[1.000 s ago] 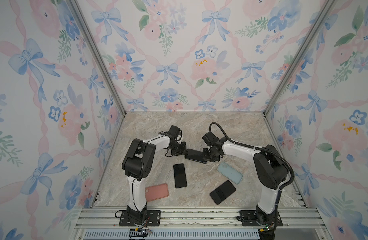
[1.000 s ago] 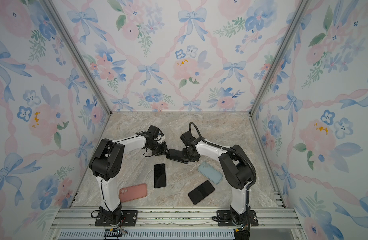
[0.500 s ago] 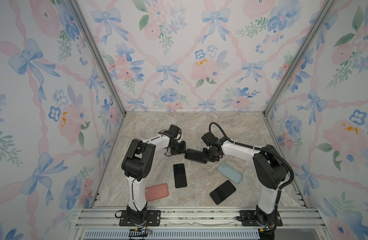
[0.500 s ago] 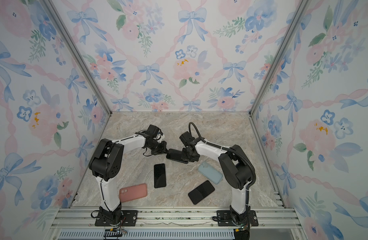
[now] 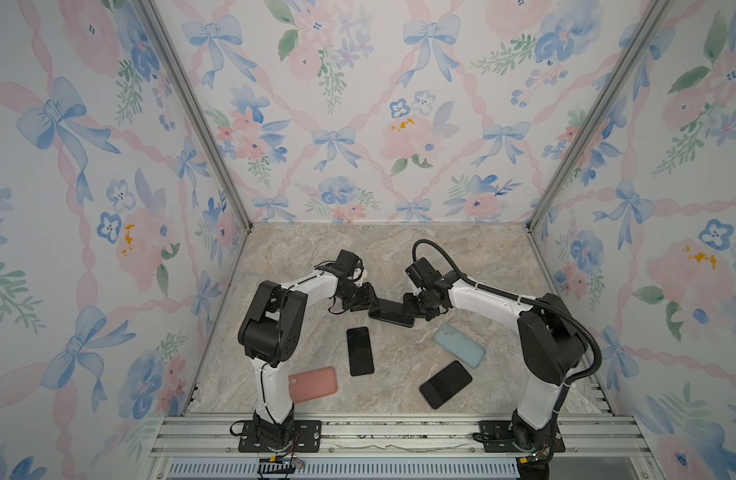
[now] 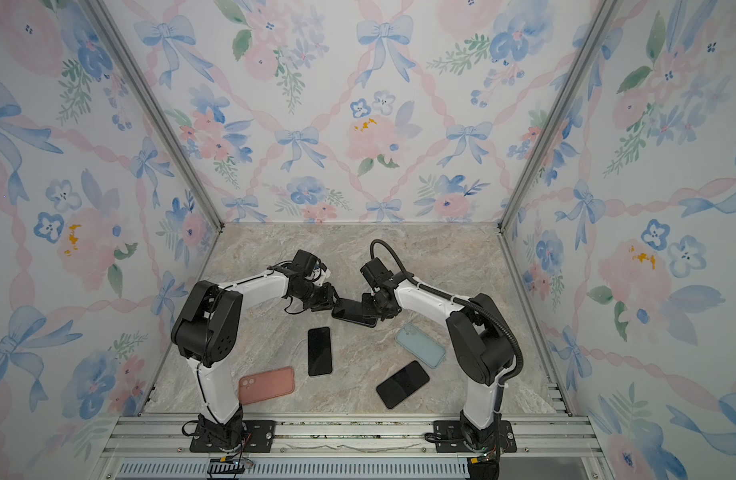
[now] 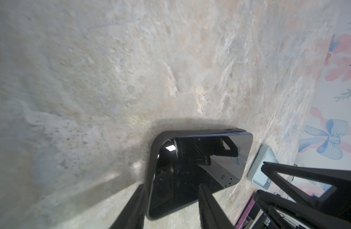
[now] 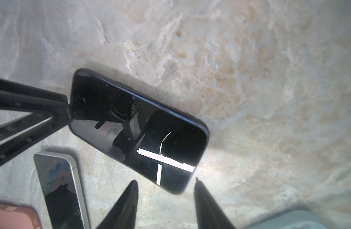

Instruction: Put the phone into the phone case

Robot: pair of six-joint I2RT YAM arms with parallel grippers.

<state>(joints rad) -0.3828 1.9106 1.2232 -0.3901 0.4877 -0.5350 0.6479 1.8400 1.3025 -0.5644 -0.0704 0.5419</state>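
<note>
Two grippers meet over one black phone (image 5: 392,312) in both top views, mid-table on the marble tabletop (image 5: 295,257). The left gripper (image 5: 364,302) is at one short end and the right gripper (image 5: 412,308) at the opposite end. A bare phone (image 5: 360,351) lies just in front, and a second bare phone (image 5: 445,384) sits nearer the rail. A pale blue case (image 5: 460,345) and a pink case (image 5: 312,384) lie unused. The finger spacing is too small to read here.

In the left wrist view the black phone sits screen up inside a dark case (image 7: 153,156), flat on the table. The left gripper's jaws stand apart, released. One finger (image 7: 134,206) is outside the case rim and the other is over the glass; I cannot tell whether it touches. The rim at the near corner looks proud of the screen, so the seating may be incomplete, and leaving now could leave that corner unclipped.

In the right wrist view the right gripper's fingers (image 8: 127,208) are spread and released, with the phone's end just short of them. One left finger overlaps the far end of the screen. Drawing that finger off sideways could drag the phone or pry it from the case. Lowering either arm could press a tip hard into the glass. A careless sweep could also knock the bare phone lying just beside.
</note>
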